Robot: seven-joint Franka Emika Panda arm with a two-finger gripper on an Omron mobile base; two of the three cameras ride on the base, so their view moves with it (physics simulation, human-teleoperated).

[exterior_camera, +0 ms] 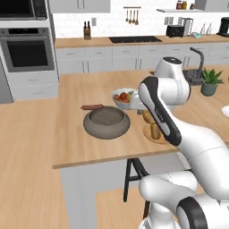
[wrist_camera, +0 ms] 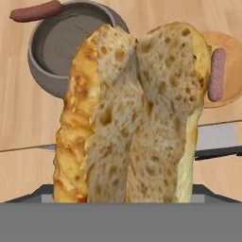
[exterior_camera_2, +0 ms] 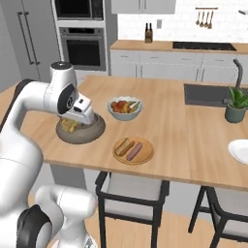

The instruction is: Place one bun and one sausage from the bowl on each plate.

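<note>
Beyond my claw, a white tiled wall (exterior_camera_2: 169, 19) backs grey cabinets (exterior_camera: 112, 56) with a wooden top and a black cooktop (exterior_camera: 135, 39). Far to its left stands a steel built-in oven (exterior_camera: 26, 48). Black stools (exterior_camera_2: 133, 198), perhaps padded, wait below it.

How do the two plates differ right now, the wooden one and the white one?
The wooden plate is tan; the white plate is plain white. The wooden plate carries a bun and a sausage side by side; the visible part of the white plate is bare. The wooden plate shows whole, the white plate is cut off by the picture's right edge. Both are flat, round and rest on the same counter.
</note>
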